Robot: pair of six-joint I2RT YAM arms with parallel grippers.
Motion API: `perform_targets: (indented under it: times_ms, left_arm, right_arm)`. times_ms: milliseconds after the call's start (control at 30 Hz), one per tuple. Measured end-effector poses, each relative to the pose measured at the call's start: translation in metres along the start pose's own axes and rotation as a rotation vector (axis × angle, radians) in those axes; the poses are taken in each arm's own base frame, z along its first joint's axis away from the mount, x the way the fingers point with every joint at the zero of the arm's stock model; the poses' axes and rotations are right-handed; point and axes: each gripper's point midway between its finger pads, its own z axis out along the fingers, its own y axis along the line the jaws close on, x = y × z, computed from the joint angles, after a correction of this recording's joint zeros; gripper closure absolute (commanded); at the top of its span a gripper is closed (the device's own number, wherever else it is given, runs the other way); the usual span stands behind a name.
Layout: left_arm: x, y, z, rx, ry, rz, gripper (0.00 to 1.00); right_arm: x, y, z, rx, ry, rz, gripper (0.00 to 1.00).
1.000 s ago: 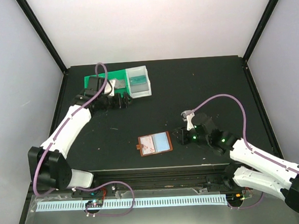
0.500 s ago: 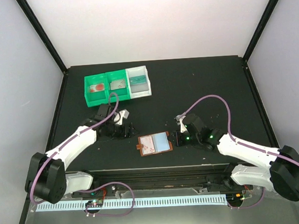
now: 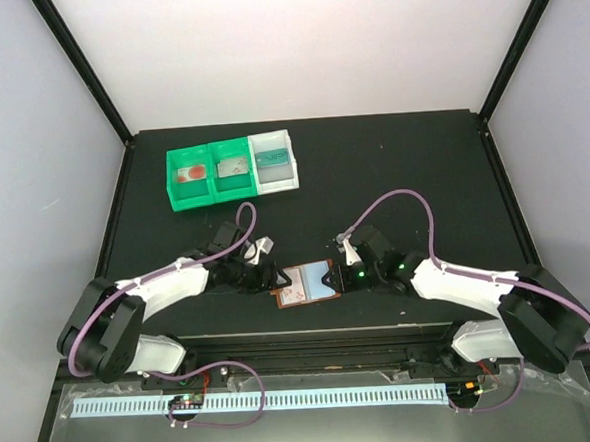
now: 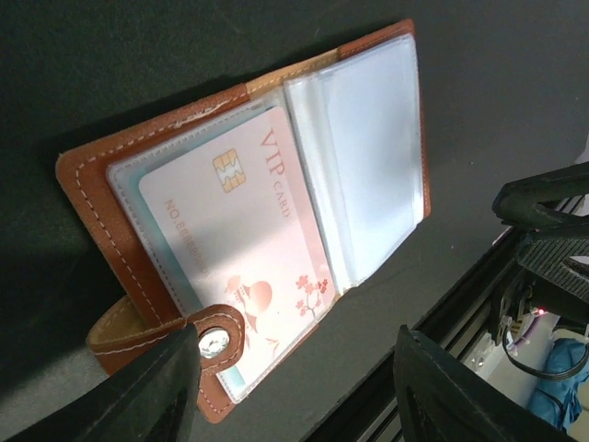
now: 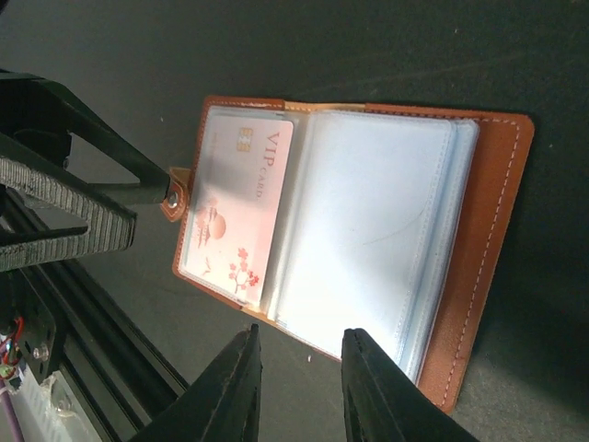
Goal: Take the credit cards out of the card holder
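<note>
Brown leather card holder (image 3: 307,282) lies open flat at the lower centre of the top view, on the black table (image 3: 402,174). A pink VIP credit card (image 4: 244,230) sits in its left clear pocket. Left gripper (image 4: 294,345): jaws wide apart at the tab edge, gripping nothing. Right gripper (image 5: 299,336): jaws narrowly apart over the opposite edge, holding nothing. Green bin (image 3: 195,187) and white bin (image 3: 274,160) sit upper left, well apart from the holder.

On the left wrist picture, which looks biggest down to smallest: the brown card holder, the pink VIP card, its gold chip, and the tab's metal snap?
1. card holder
2. pink VIP card
3. gold chip and metal snap: these look about alike, too close to rank.
</note>
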Motion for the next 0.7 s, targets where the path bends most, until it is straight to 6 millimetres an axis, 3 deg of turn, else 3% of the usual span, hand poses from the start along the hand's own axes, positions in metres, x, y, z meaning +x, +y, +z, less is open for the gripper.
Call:
perform_targets:
  times_ms: [200, 700]
  left_arm:
    - [0.008, 0.006, 0.010, -0.007, 0.025, -0.018, 0.49]
    - [-0.005, 0.010, 0.024, -0.003, -0.001, -0.010, 0.55]
  right_arm:
    - [0.008, -0.007, 0.012, 0.010, 0.046, 0.003, 0.75]
    - [0.015, -0.042, 0.024, 0.158, 0.054, -0.003, 0.79]
